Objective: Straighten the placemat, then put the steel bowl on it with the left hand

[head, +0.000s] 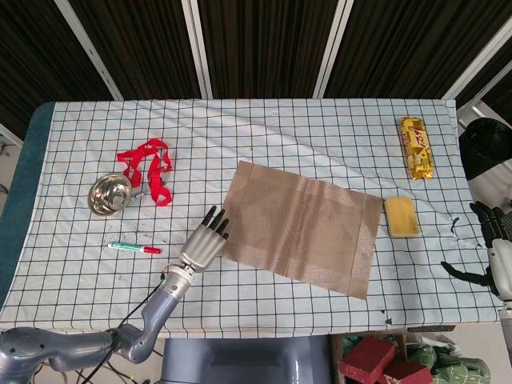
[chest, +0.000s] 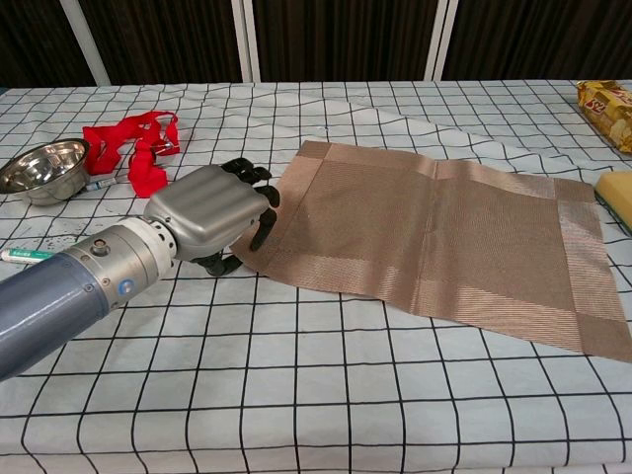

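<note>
The brown woven placemat (head: 300, 228) (chest: 444, 232) lies skewed on the checked cloth, its right end swung toward me. My left hand (head: 206, 240) (chest: 212, 212) rests palm down at the mat's left edge, fingers stretched out and reaching the near-left corner; whether they press on the mat is unclear. Nothing is in the hand. The steel bowl (head: 110, 194) (chest: 44, 168) stands upright and empty at the far left, well apart from the hand. My right hand (head: 490, 240) hangs off the table's right edge, fingers apart, holding nothing.
A red strap (head: 148, 170) (chest: 133, 148) lies between bowl and mat. A green and red marker (head: 134, 248) (chest: 25, 255) lies left of my left hand. A yellow sponge (head: 401, 217) (chest: 617, 193) touches the mat's right end; a gold snack packet (head: 417, 147) (chest: 607, 104) lies behind it.
</note>
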Robot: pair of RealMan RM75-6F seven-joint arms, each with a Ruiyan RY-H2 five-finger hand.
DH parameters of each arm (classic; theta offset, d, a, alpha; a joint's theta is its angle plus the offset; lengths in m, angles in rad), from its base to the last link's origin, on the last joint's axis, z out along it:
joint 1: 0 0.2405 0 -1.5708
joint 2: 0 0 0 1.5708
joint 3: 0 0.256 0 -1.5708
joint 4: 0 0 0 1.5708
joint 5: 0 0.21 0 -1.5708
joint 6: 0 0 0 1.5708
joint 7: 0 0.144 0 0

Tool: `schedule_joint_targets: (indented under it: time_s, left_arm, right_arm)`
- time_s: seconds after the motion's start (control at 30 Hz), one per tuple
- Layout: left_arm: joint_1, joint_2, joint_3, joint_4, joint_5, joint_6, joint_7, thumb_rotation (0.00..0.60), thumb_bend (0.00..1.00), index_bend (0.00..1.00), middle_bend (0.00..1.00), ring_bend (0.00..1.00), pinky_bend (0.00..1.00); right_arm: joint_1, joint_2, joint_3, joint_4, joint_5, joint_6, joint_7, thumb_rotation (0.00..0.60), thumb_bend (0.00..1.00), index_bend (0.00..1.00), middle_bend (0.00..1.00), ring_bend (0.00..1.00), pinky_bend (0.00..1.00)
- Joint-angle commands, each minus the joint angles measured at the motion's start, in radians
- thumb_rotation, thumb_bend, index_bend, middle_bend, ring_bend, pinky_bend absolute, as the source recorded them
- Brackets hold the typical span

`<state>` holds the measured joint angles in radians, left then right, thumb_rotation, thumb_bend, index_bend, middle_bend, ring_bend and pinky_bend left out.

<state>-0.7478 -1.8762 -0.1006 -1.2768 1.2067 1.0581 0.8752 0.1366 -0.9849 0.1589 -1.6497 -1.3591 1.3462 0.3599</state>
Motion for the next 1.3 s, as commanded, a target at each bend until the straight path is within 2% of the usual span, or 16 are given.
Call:
schedule_joint_targets:
  time_s: [0.03, 0.53, 1.03, 1.2, 1.3]
  left_arm:
    - [0.000, -0.001, -0.001, -0.001, 0.000, 0.001, -0.003, 0.600, 0.36, 0.51, 0.18, 0.00, 0.05]
    - [0.005, 0.002, 0.004, -0.002, 0.002, 0.005, -0.005, 0.600, 0.36, 0.48, 0.18, 0.00, 0.05]
    - [0.002, -0.004, 0.001, 0.010, -0.006, -0.002, -0.002, 0.600, 0.37, 0.50, 0.18, 0.00, 0.05]
    - [0.001, -0.005, 0.001, 0.011, -0.005, -0.004, -0.006, 0.600, 0.39, 0.53, 0.19, 0.00, 0.05]
    - [0.000, -0.005, 0.001, 0.011, -0.002, -0.005, -0.011, 0.600, 0.40, 0.59, 0.21, 0.01, 0.05]
  right_arm:
    - [0.000, 0.000, 0.000, 0.000, 0.000, 0.000, 0.000, 0.600, 0.08, 0.01, 0.00, 0.00, 0.14]
    - [0.000, 0.001, -0.002, -0.001, -0.002, -0.001, -0.001, 0.600, 0.08, 0.01, 0.00, 0.00, 0.14]
    - [0.001, 0.003, -0.002, -0.002, 0.001, -0.007, -0.002, 0.600, 0.08, 0.01, 0.00, 0.00, 0.14]
    - [0.002, 0.003, -0.002, -0.002, 0.002, -0.007, -0.002, 0.600, 0.08, 0.01, 0.00, 0.00, 0.14]
    - [0.002, 0.003, -0.003, -0.002, 0.002, -0.009, -0.004, 0.600, 0.08, 0.01, 0.00, 0.00, 0.14]
